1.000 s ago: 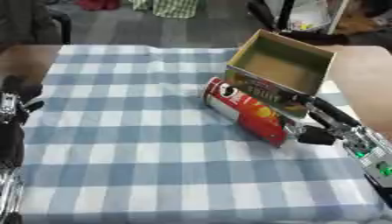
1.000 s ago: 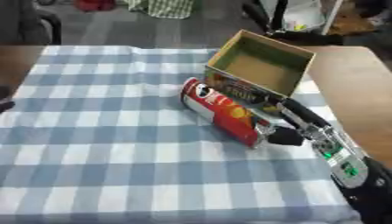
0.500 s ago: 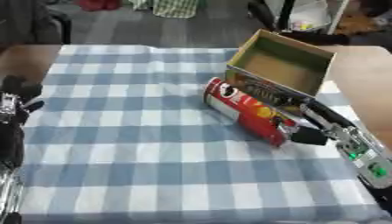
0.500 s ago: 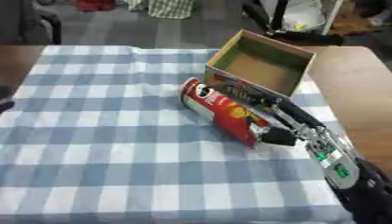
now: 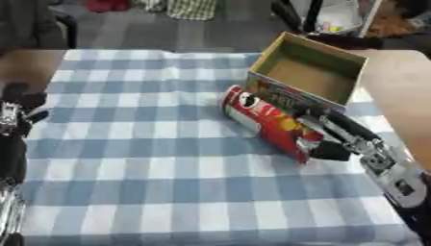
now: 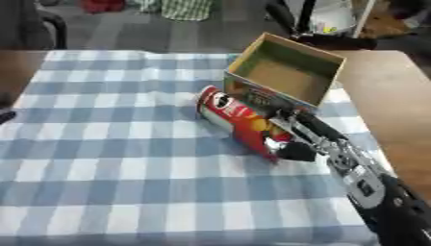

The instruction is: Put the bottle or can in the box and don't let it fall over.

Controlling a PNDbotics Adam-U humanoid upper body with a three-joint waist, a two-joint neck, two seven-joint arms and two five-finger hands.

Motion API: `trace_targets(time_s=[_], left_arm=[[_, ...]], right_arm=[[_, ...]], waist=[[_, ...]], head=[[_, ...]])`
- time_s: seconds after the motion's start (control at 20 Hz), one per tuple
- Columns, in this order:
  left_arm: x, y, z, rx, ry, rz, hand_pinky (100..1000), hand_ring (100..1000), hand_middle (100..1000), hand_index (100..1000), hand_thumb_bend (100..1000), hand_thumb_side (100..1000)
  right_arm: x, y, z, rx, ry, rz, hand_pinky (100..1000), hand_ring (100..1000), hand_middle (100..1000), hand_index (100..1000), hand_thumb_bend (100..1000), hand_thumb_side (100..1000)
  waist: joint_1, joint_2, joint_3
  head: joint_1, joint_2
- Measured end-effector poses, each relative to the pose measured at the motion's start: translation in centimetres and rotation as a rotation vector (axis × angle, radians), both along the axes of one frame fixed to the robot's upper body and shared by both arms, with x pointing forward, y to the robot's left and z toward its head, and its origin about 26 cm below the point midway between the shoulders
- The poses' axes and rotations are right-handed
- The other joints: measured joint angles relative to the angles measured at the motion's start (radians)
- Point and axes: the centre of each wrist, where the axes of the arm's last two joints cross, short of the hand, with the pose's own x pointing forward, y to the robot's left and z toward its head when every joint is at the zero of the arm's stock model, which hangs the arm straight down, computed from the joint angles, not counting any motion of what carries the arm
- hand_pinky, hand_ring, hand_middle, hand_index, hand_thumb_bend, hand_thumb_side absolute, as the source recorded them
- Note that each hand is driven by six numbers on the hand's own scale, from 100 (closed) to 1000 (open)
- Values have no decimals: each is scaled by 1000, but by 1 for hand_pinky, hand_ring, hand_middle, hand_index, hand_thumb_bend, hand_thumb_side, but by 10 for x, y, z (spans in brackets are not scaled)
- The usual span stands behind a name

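My right robot hand (image 6: 296, 136) reaches open round the red can (image 6: 238, 121) — lying on its side just before the box (image 6: 285, 73); its label unreadable — left robot hand (image 5: 15, 115) idle

Over the last second the right robot hand (image 6: 313, 137) has crept a little farther along the red can (image 6: 237, 121), which lies on its side on the worktop. Its fingers (image 5: 333, 120) now lie over the can's near right end beside the box (image 5: 308, 73), thumb at the rim. The can itself has barely shifted.
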Motion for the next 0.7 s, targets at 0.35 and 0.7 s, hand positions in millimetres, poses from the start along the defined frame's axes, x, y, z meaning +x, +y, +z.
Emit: trace_targets(time_s=[0.35, 0.7], left_arm=[[0, 0, 0, -1, 0, -1, 837, 856, 712, 912, 443, 890], [0, 0, 0, -2, -1, -1, 837, 856, 712, 912, 443, 890]], right_arm=[[1, 0, -2, -24, -2, -1, 946, 1000, 824, 1000, 100, 708], [3, 10, -12, -46, 0, -10, 945, 1000, 824, 1000, 100, 688]], waist=[[0, 0, 0], [0, 0, -4]], head=[[0, 0], [3, 0]])
